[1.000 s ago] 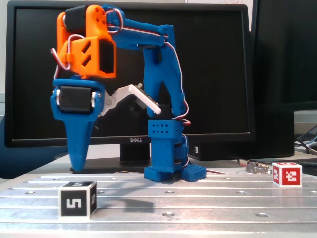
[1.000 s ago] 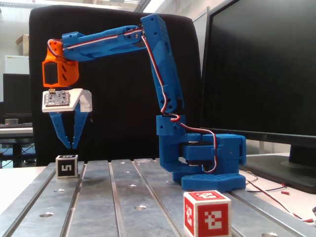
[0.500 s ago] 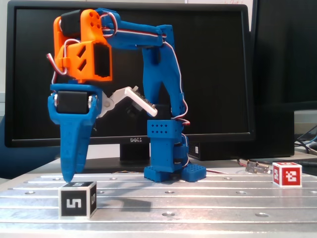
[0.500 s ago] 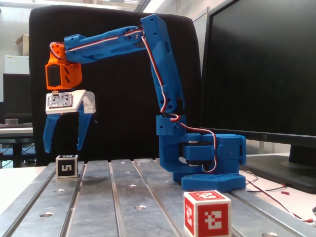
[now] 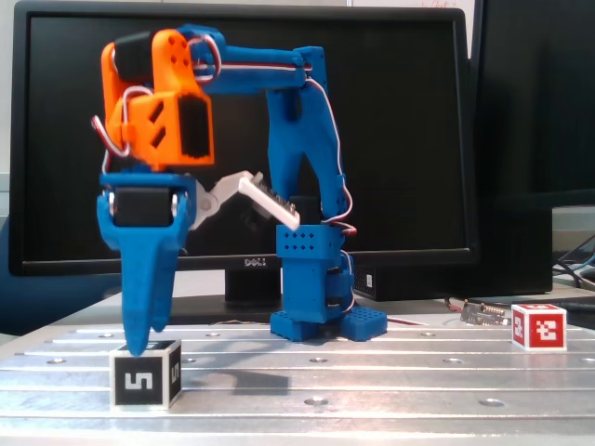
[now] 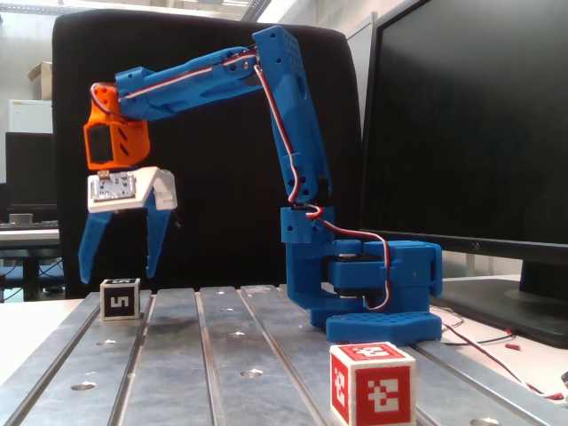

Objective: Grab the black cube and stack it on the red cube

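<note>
We see the blue arm's gripper (image 6: 118, 277) poised over the black cube (image 6: 120, 299), its fingers (image 6: 91, 248) spread wide to either side of the cube's top and not touching it; in a fixed view the finger tip (image 5: 139, 346) overlaps the cube's upper edge. The black cube (image 5: 146, 373) sits on the slotted metal table (image 5: 372, 381) at 8 o'clock from the arm's base (image 5: 325, 321). The red cube (image 5: 538, 326) stands well apart at 4 o'clock. A dark monitor (image 5: 400, 139) fills the background.
</note>
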`<action>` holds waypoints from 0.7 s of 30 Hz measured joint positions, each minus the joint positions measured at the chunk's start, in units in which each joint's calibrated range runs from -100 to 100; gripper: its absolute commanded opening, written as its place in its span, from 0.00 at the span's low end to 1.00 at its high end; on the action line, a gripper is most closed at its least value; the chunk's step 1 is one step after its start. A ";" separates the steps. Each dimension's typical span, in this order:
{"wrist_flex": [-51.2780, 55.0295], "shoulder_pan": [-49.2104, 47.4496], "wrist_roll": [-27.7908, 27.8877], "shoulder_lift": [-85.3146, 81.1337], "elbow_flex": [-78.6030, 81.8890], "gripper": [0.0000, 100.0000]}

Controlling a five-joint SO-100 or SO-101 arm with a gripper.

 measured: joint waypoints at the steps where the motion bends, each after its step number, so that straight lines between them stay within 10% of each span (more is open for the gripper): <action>1: -0.69 0.00 0.00 0.00 0.82 0.30; 21: -13.32 0.00 0.00 0.00 11.23 0.30</action>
